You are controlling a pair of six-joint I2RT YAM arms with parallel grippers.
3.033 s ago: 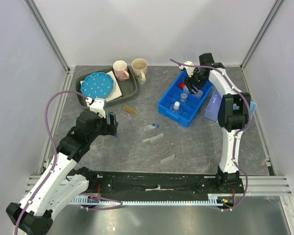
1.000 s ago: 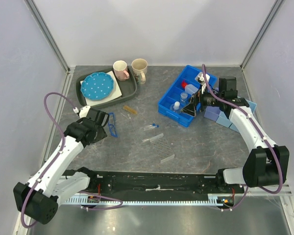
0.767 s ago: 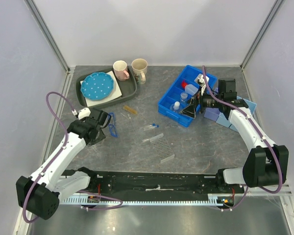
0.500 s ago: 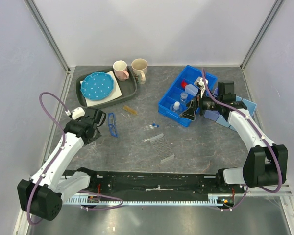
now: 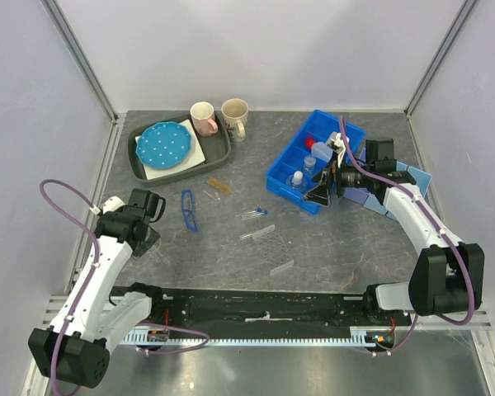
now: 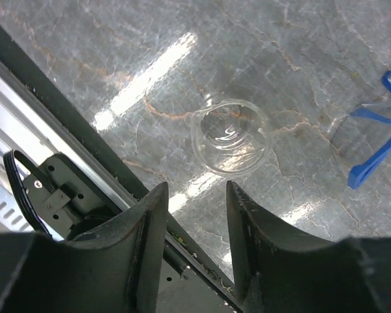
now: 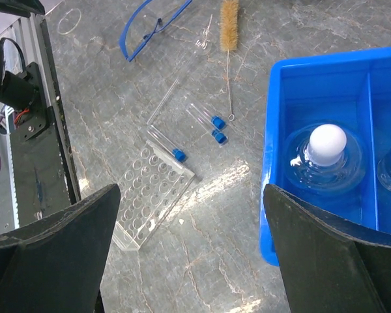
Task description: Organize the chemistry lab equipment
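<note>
My left gripper (image 5: 143, 233) (image 6: 195, 261) is open and empty, low over the table's left side. A small clear beaker (image 6: 231, 137) stands just beyond its fingertips. Blue-framed safety glasses (image 5: 188, 211) (image 6: 378, 143) lie to its right. My right gripper (image 5: 320, 191) (image 7: 192, 261) is wide open and empty beside the front corner of the blue bin (image 5: 274, 175). A red-capped squeeze bottle (image 5: 309, 144) is in the bin. The clear tube rack (image 5: 274, 247) (image 7: 153, 199), blue-capped tubes (image 5: 254, 214) (image 7: 205, 120) and the tan brush (image 5: 219, 186) (image 7: 229, 23) lie mid-table.
A white-capped bottle (image 7: 327, 147) sits in the bin. A grey tray (image 5: 223, 148) with a blue dotted plate (image 5: 161, 144) is at the back left, with a pink mug (image 5: 203, 117) in its right end and a beige mug (image 5: 235, 113) to its right. Pale lavender boxes (image 5: 356, 191) lie right of the bin.
My left gripper has drawn back leftwards from the glasses, which stay on the table. My right gripper swung from the bin's far end to its front corner and has since held still.
</note>
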